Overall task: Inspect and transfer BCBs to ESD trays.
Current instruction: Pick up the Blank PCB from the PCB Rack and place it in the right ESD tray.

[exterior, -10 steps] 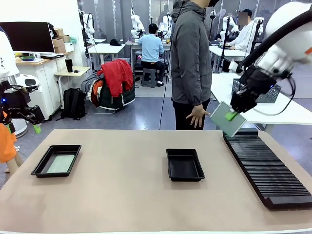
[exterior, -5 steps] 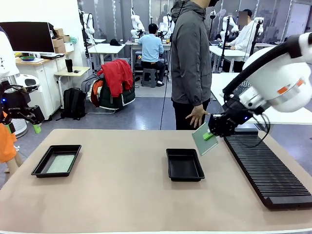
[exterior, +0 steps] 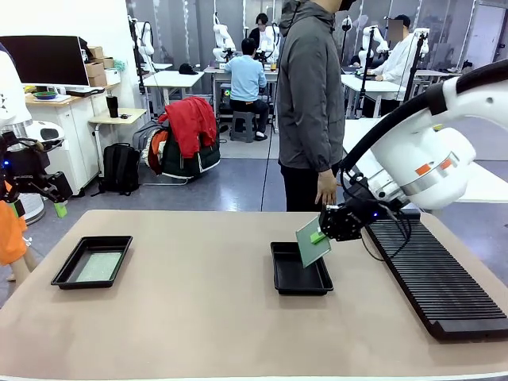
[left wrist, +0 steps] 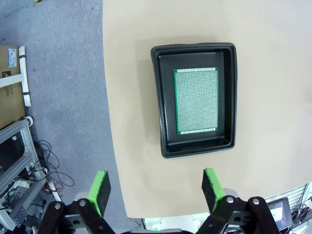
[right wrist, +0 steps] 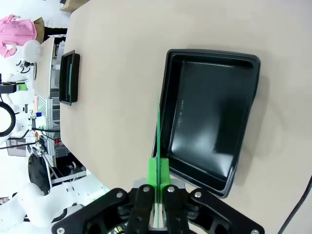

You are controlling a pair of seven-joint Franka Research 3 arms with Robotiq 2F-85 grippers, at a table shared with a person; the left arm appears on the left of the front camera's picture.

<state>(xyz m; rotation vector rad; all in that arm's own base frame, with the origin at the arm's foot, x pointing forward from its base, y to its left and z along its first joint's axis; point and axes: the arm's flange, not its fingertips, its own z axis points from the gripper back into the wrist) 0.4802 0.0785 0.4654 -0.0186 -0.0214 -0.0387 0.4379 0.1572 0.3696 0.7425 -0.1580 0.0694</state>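
One BCB (exterior: 308, 248) held above tray (exterior: 298, 275)

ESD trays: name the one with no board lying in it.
The ESD tray at the table's middle, nearest the BCB gripped by the right gripper: its floor is bare. The left ESD tray has a circuit board lying flat inside.

Front camera faces across the table (exterior: 198, 317); wrist cameras overlook left tray (left wrist: 165, 107) and middle tray (right wrist: 209, 112).
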